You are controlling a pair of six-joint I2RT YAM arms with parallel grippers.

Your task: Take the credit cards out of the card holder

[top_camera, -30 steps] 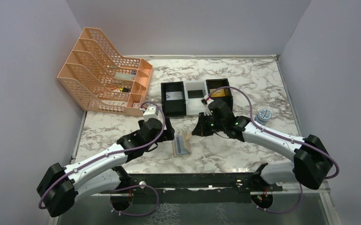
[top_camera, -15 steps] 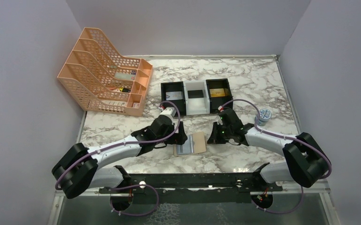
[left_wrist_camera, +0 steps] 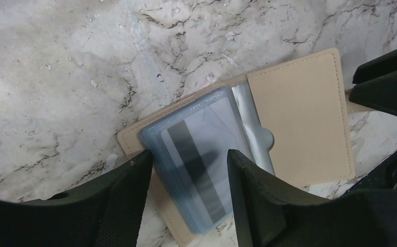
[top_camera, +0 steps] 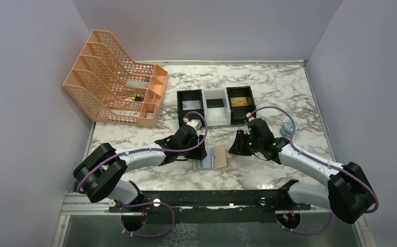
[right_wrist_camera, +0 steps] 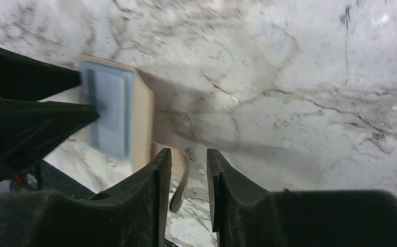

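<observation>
Marbled tabletop (top_camera: 278, 87) carried the card holder (top_camera: 214, 157), lying open between the arms. Left gripper (left_wrist_camera: 188, 154) straddled its card sleeves (left_wrist_camera: 196, 128), jaws apart; right gripper (right_wrist_camera: 188, 154) stood slightly parted, clamping nothing. Closing could pinch the whole sleeve stack, dragging the holder.

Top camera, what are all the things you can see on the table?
card holder: one, tan with grey-blue sleeves, lying open, front middle
trays: three, black, white, black, in a row behind it
cards: three, pale, black, gold, one per tray
file rack: one, peach, far left
small round object: one, blue-white, right side
table: one, marble
left gripper: one, black, open over the sleeves
right gripper: one, black, open at holder's right edge
</observation>
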